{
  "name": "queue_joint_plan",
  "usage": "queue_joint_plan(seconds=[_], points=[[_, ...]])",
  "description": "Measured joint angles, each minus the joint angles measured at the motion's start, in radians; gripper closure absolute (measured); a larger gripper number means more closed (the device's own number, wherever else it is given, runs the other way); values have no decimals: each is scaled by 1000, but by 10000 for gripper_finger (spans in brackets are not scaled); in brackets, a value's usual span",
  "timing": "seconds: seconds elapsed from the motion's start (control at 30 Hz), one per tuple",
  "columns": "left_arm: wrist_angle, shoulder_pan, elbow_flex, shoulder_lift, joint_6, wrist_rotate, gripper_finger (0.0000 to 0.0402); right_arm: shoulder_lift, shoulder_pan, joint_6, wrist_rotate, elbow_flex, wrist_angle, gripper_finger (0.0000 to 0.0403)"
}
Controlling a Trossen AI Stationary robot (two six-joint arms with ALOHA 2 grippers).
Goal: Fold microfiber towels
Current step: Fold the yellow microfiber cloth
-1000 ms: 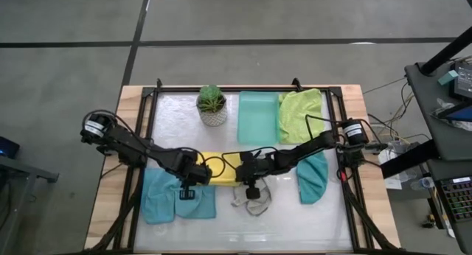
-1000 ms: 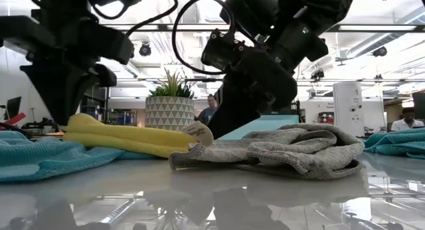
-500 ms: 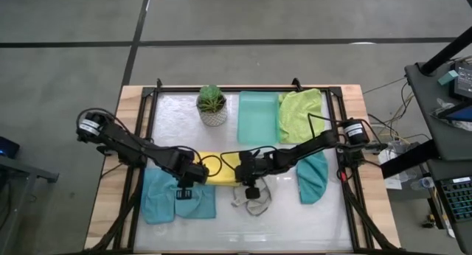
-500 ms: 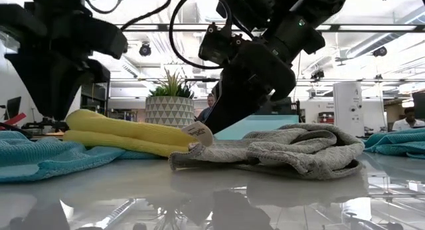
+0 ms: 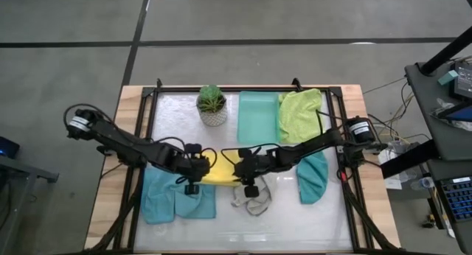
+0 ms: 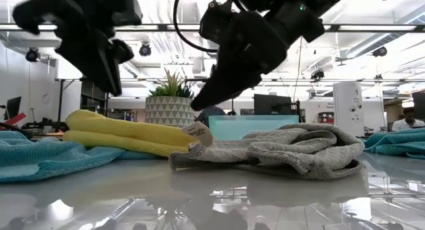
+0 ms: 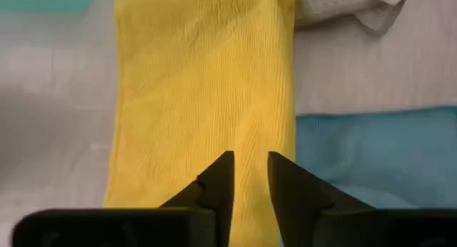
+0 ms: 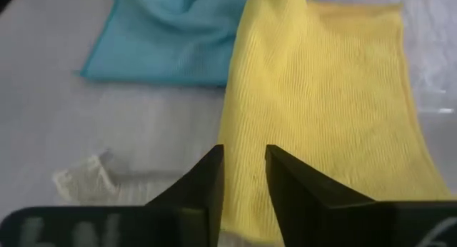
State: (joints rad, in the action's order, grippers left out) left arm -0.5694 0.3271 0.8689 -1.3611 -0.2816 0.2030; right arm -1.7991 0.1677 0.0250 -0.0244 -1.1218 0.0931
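**Yellow towel folded and let go; both arms hang over its ends**

The yellow towel [image 5: 221, 169] lies near the middle of the table [image 5: 287, 225] as a doubled strip, and in the low view it shows as two stacked layers. The fold looks made, so the step in hand reads as release. The left end effector [image 5: 193, 169] hovers at the strip's 9 o'clock end and the right end effector [image 5: 247, 172] at its 3 o'clock end. In both wrist views the fingers stand slightly parted with nothing between them, the yellow cloth flat below.

Seen from above, the strip's long axis runs from 9 o'clock to 3 o'clock. Its 9 o'clock end overlaps the light blue towel [image 5: 166, 200]; the crumpled grey towel [image 5: 253, 202] sits just beside its 5 o'clock corner.

The next move probably calls either for a second fold, bringing one short end across onto the other, or for lifting clear and turning to the grey heap, which needs spreading flat first
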Motion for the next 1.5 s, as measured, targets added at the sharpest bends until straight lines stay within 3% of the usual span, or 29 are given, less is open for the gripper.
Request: queue_joint_plan(seconds=[0.17,0.3,0.5,0.7,0.93,1.07,1.27,1.5], points=[[29,0,-67,-37,-44,-22,383,-52,-5,0,1,10,71,359],[27,0,-94,-54,-104,-115,398,-86,-5,0,-2,14,67,390],[36,3,-108,-89,-107,-260,396,-84,-7,1,-3,15,-37,394],[23,1,-108,-95,-105,-270,396,-53,-7,-1,-3,14,-71,394],[-150,-2,-70,-24,-92,-270,395,13,-15,-11,-1,14,-141,394],[-141,-13,-68,18,-25,-186,395,22,-32,-33,83,14,-132,394],[-57,-57,-92,12,88,150,395,14,-71,-54,202,15,-66,394],[118,-132,-184,-46,137,196,395,-23,-93,-69,210,20,25,394]])
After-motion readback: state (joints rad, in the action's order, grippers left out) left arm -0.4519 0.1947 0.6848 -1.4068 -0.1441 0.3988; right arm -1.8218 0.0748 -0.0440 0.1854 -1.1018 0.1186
